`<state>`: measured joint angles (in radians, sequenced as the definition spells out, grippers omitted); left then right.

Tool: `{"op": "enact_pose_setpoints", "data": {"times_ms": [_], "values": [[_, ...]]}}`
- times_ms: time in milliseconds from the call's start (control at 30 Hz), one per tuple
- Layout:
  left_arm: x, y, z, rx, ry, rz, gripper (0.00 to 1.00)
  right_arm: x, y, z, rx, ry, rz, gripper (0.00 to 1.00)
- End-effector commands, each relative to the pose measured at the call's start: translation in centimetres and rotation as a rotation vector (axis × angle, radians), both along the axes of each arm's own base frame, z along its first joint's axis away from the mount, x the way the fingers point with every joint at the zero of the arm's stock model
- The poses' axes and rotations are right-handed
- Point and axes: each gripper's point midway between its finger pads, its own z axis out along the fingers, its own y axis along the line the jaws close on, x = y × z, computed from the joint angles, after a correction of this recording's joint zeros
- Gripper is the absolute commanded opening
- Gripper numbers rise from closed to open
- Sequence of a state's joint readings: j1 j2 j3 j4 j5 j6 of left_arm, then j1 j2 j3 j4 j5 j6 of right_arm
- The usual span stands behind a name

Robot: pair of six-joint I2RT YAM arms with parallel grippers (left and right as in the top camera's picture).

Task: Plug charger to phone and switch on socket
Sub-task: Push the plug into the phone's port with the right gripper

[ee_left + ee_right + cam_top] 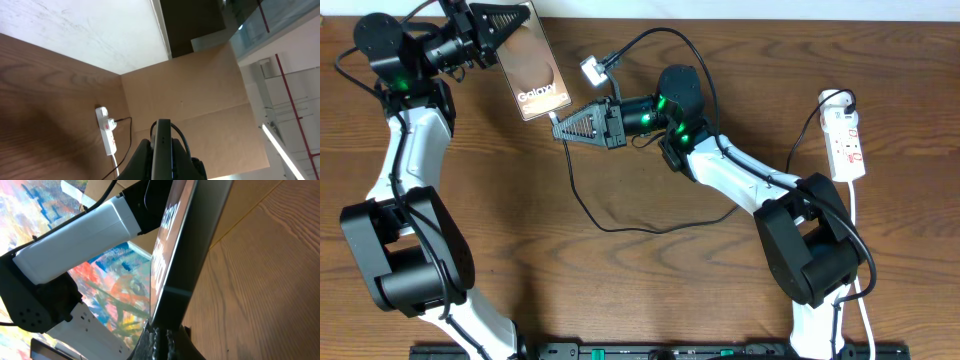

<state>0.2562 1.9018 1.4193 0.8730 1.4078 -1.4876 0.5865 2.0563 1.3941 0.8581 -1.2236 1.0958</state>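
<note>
My left gripper (505, 35) is shut on the phone (532, 72) and holds it tilted above the table's far left, brown "Galaxy" screen up. In the left wrist view the phone (162, 132) stands edge-on between the fingers (162, 150). My right gripper (565, 125) is shut on the plug end of the charger, right at the phone's lower edge. The thin black cable (582, 205) loops over the table towards the socket (847, 145), a white strip with red marks at the right. In the right wrist view the phone's end (182, 250) meets the closed fingers (162, 337); the plug tip is hidden.
A white plug (842, 101) sits in the socket's far end, and a white cord (860, 250) runs from it towards the front edge. The socket also shows in the left wrist view (106, 132). A small white camera is mounted on my right gripper.
</note>
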Motion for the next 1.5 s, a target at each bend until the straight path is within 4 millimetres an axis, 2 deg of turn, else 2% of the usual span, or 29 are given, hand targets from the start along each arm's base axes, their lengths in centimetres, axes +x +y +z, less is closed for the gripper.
{"op": "enact_pose_setpoints", "data": {"times_ms": [0, 367, 933, 1467], "values": [[-0.8, -0.1, 1.3, 0.026, -0.061, -0.009, 0.07, 0.7, -0.1, 0.5, 0.01, -0.001, -0.025, 0.01], [-0.8, -0.2, 1.3, 0.027, -0.063, -0.01, 0.08, 0.6, 0.0, 0.6, 0.009, 0.006, -0.024, 0.01], [-1.0, -1.5, 1.3, 0.024, -0.054, -0.044, 0.08, 0.9, 0.0, 0.6, 0.012, 0.009, -0.043, 0.01], [-2.1, -2.2, 0.9, 0.08, -0.132, -0.108, 0.07, 2.1, 0.2, 0.8, 0.002, 0.131, -0.1, 0.01]]}}
